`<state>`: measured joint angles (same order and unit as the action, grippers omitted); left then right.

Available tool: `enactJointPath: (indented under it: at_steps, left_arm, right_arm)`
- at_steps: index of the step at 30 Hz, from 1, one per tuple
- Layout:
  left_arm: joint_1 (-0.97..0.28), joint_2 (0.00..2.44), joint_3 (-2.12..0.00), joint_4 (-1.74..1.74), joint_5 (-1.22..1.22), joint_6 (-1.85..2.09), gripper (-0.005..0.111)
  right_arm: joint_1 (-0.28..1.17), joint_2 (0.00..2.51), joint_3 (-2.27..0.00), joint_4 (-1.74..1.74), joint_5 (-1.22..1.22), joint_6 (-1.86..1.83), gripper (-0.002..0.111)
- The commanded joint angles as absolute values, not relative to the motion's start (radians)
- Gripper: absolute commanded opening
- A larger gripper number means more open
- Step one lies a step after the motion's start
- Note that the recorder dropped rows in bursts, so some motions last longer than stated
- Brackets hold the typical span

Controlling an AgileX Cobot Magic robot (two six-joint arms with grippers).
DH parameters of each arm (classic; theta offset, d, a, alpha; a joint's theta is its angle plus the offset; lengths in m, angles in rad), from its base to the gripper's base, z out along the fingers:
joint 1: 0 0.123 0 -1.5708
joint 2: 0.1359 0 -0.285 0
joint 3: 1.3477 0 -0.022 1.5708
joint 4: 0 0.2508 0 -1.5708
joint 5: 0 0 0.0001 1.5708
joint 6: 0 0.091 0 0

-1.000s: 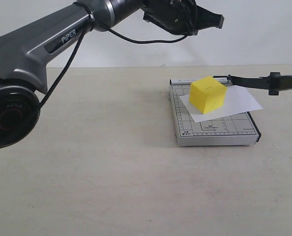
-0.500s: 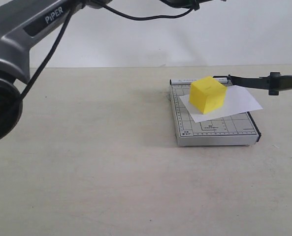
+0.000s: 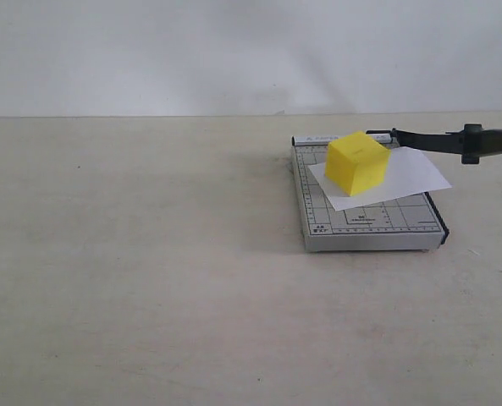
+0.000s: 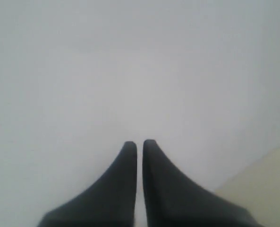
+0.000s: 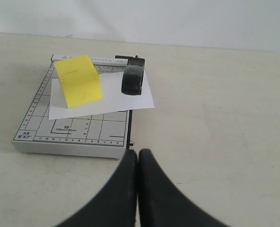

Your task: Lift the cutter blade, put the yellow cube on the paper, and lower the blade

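The yellow cube [image 3: 356,162] [image 5: 77,80] rests on the white paper [image 3: 416,173] [image 5: 125,101], which lies across the grey gridded trimmer base [image 3: 377,224] [image 5: 69,132]. The cutter blade [image 3: 428,139] stands raised from its hinge, and its thick black handle [image 3: 488,142] [image 5: 132,79] hangs above the paper's edge. Neither gripper shows in the exterior view. My left gripper [image 4: 140,143] faces a blank white wall with its fingers nearly touching and nothing between them. My right gripper [image 5: 138,152] is shut and empty, a short way off the trimmer's near corner.
The trimmer sits on a beige tabletop [image 3: 149,254] in front of a white wall [image 3: 234,51]. A strip of the beige tabletop [image 4: 272,184] shows at one corner of the left wrist view.
The left arm, which reached high over the table a second ago, has lifted out of the exterior view. The cube, paper and raised blade have not moved.
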<state>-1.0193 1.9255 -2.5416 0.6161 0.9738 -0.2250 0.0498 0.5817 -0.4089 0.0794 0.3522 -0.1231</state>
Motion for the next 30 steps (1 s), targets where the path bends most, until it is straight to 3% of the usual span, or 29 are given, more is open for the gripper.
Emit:
enactJointPath:
  at_steps: [1,9,14,19,23,30]
  left_arm:
    - [-0.942,1.804,-2.543,0.731,1.116,-0.112,0.004]
    - [-0.600,1.591,-2.364,0.651,1.007,-0.021,0.004]
    - [-0.282,1.464,-2.261,0.646,0.857,-0.054,0.004]
    - [-0.002,1.401,-2.149,0.468,0.881,-0.140,0.004]
    - [0.134,1.280,-1.811,0.333,0.839,-0.146,0.004]
    - [0.141,0.830,-1.087,0.329,0.504,-0.187,0.004]
  right_arm:
    - [0.050,0.580,-0.408,0.076,0.349,-0.130,0.000]
    - [0.050,0.580,-0.408,0.076,0.362,-0.130,0.000]
    - [0.050,0.580,-0.408,0.083,0.394,-0.130,0.000]
    - [0.050,0.580,-0.408,0.096,0.394,-0.130,0.000]
    - [0.050,0.580,-0.408,0.098,0.402,-0.130,0.000]
    - [0.050,0.580,-0.408,0.101,0.436,-0.130,0.000]
